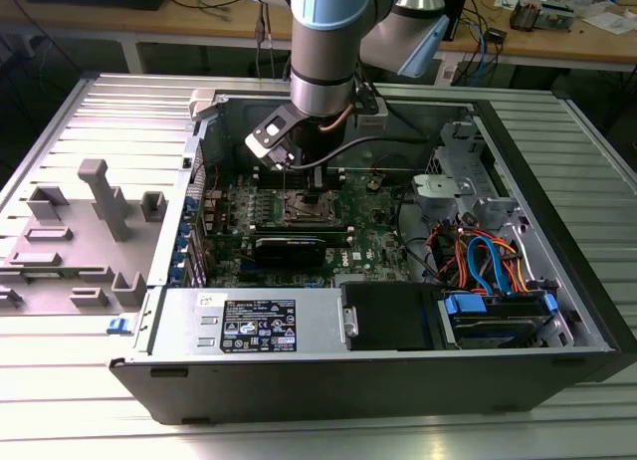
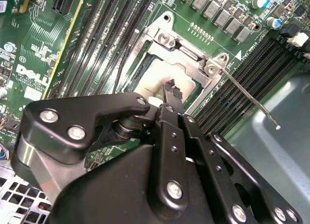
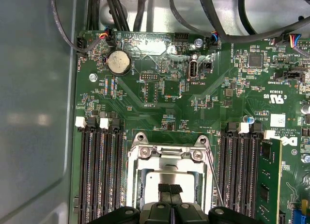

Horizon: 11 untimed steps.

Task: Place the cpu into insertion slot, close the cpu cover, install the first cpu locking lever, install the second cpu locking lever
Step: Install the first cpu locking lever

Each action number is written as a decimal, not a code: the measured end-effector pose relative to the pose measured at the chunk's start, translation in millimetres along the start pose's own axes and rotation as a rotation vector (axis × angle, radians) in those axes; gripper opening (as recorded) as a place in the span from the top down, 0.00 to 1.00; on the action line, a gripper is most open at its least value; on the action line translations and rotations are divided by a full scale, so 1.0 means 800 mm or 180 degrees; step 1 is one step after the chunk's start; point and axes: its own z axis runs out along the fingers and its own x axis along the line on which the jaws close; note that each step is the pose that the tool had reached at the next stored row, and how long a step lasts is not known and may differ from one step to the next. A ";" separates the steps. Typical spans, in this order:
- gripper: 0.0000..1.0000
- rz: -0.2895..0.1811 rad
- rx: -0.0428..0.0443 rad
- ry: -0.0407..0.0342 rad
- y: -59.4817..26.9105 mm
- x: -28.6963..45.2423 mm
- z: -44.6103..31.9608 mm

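Note:
The cpu (image 3: 167, 174), a dull silver square, lies in the insertion slot (image 2: 145, 71) on the green motherboard. The cpu cover (image 3: 167, 155), a silvery frame, lies flat around it in both wrist views. A thin wire locking lever (image 2: 252, 102) sticks out from the socket corner, its free end over the memory slots, unlatched. My gripper (image 3: 169, 189) is shut with nothing between its fingers, its tips directly over the cpu's top; I cannot tell whether they touch it. In the exterior view my gripper (image 1: 317, 191) hangs inside the open case just above the insertion slot (image 1: 304, 216).
Black memory slots (image 3: 99, 170) flank the socket on both sides. A long black graphics card (image 1: 289, 249) lies just in front of it. Coloured cables (image 1: 483, 261) and a drive bay fill the exterior view's right. Grey fixtures (image 1: 95, 196) stand on the table outside the case.

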 end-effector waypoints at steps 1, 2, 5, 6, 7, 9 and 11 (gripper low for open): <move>0.89 0.0000 0.0000 0.0000 0.000 0.0000 -0.0021; 0.89 0.0000 0.0000 0.0000 0.000 -0.0001 -0.0042; 0.89 0.0000 0.0000 0.0001 0.000 0.0000 -0.0140; 0.89 0.0000 0.0000 0.0002 0.000 0.0000 -0.0159; 0.89 0.0000 0.0000 0.0002 0.000 0.0000 -0.0177; 0.89 0.0000 0.0000 0.0002 0.000 0.0000 -0.0293; 0.89 0.0000 0.0000 0.0002 -0.001 0.0001 -0.0393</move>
